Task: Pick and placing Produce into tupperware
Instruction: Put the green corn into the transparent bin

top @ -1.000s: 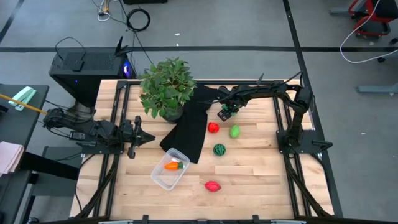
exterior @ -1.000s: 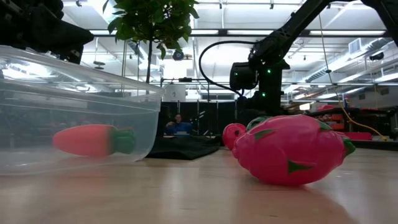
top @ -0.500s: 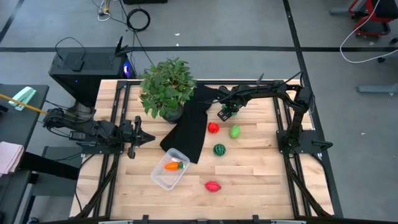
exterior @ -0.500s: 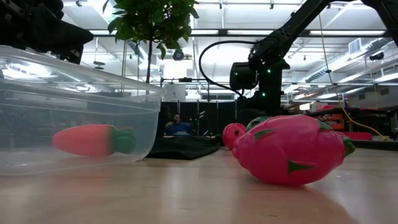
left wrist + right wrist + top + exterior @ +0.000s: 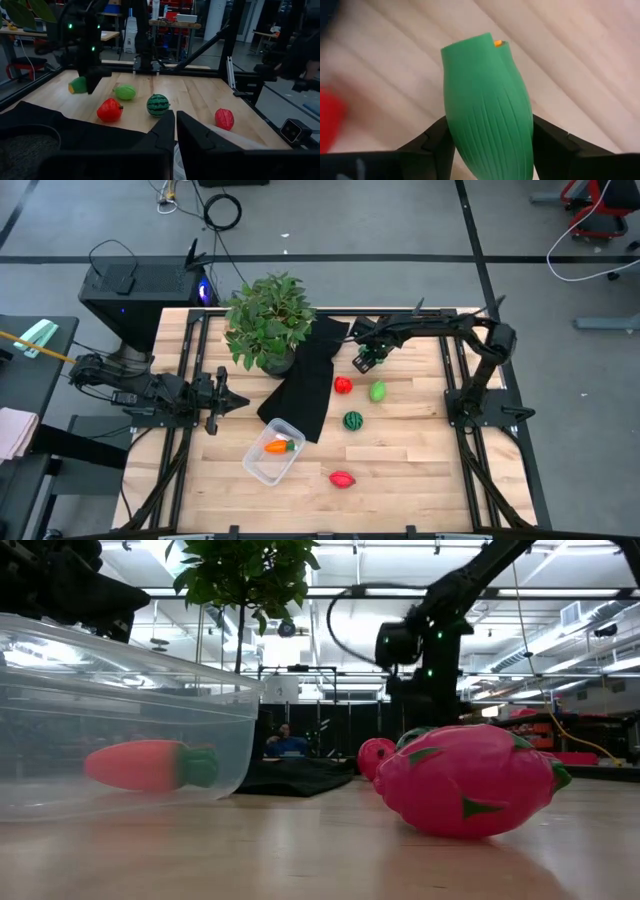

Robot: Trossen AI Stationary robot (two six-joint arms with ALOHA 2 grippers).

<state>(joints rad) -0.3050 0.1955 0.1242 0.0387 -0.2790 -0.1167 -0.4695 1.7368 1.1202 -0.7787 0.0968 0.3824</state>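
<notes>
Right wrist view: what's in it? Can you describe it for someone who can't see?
The right gripper is shut on a long green toy vegetable with ridges and a bit of orange at its tip, held above the wooden table. A blurry red toy shows at one edge.

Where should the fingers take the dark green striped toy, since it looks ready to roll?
Take the dark green striped toy across its widest middle, coming straight down from above. It is round like a small melon, so no side looks better than another, and it sits clear of the light green toy and the black cloth.
</notes>
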